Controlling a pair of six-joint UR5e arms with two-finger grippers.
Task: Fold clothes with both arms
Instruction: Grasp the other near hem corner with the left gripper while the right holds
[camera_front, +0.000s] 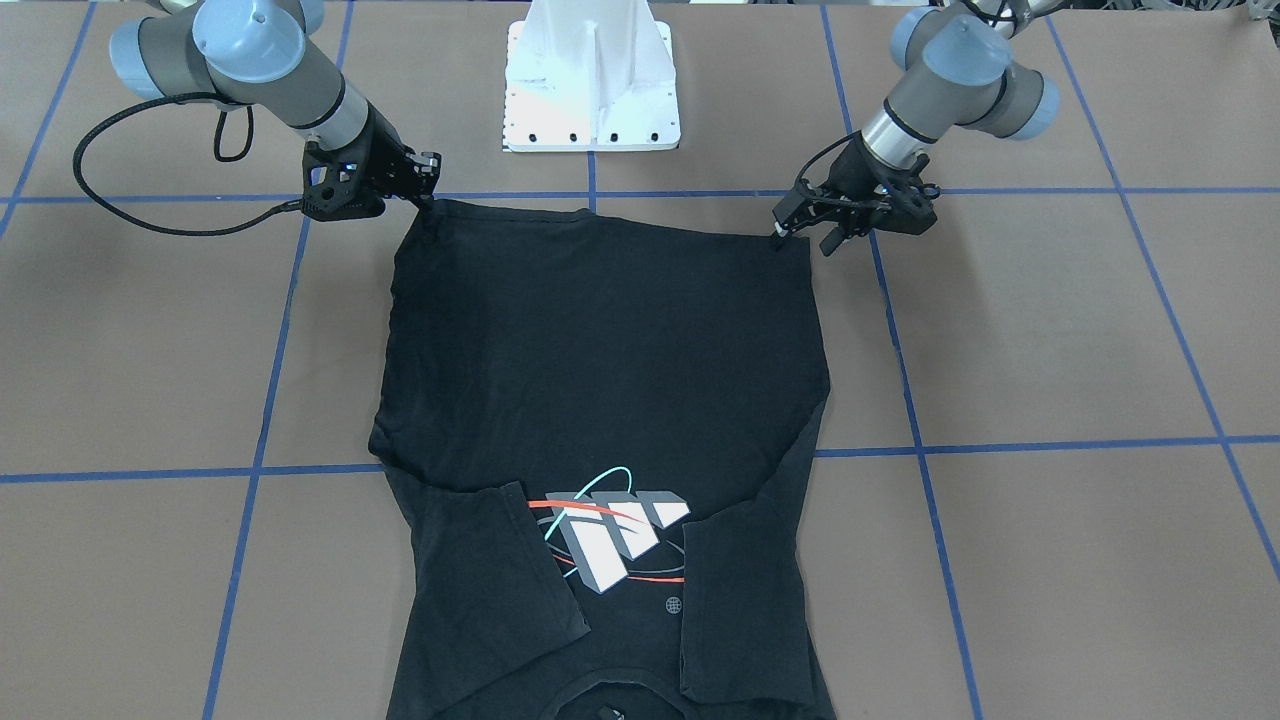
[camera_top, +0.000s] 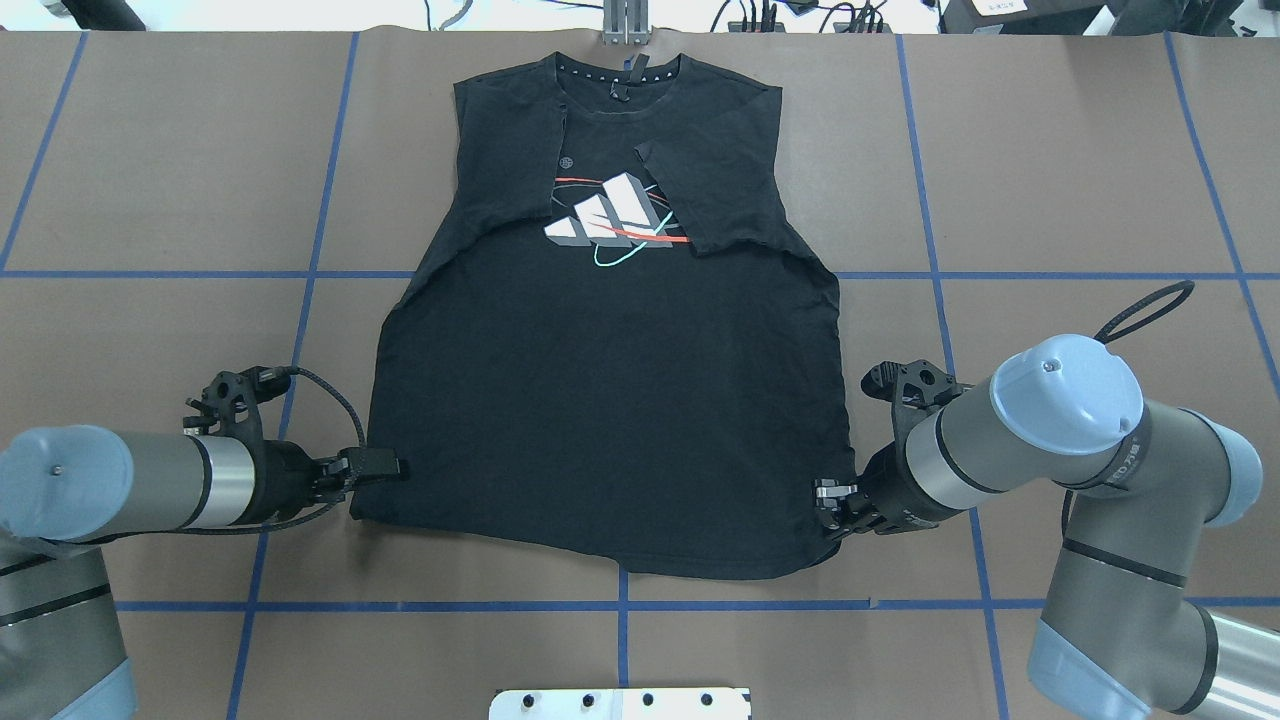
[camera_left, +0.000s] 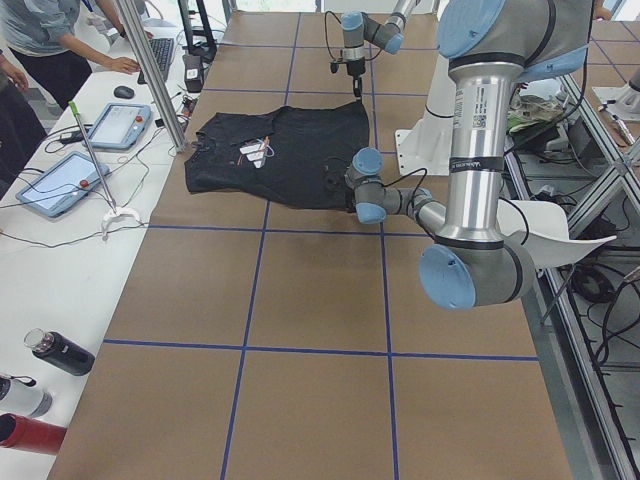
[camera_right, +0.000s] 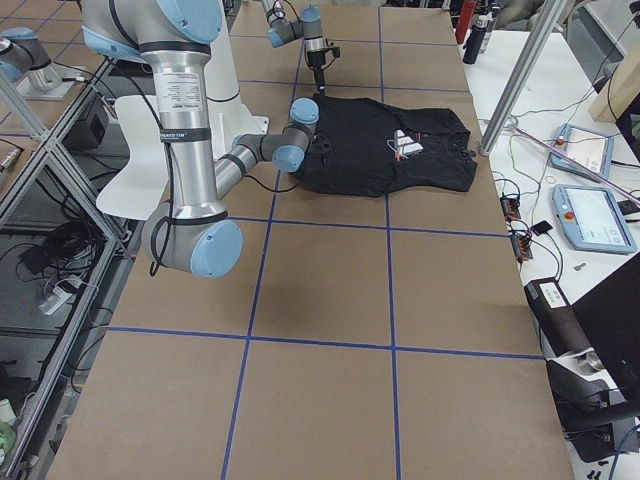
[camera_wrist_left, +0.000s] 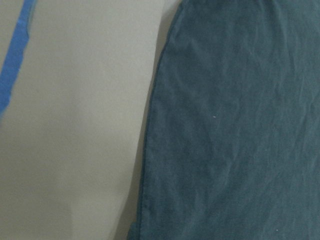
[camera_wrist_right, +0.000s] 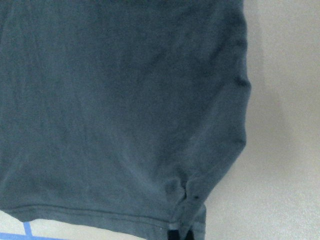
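Note:
The black T-shirt (camera_front: 600, 340) (camera_top: 600, 400) lies flat on the brown table, logo (camera_top: 612, 215) up and both sleeves folded in over the chest. Its collar is at the far side and its hem is toward my base. My left gripper (camera_top: 392, 466) (camera_front: 803, 235) sits low at the shirt's left side edge just above the hem corner, its fingers apart. The left wrist view shows flat cloth (camera_wrist_left: 235, 125) beside bare table and no fingers. My right gripper (camera_top: 822, 500) (camera_front: 430, 195) is at the right hem corner, shut on puckered cloth (camera_wrist_right: 185, 195).
The white pedestal base (camera_front: 592, 90) stands just behind the hem. Blue tape lines (camera_top: 620, 605) grid the table. A side bench holds tablets (camera_left: 60, 180) and bottles (camera_left: 60, 352); a person (camera_left: 40, 40) stands at it beyond the shirt's collar end.

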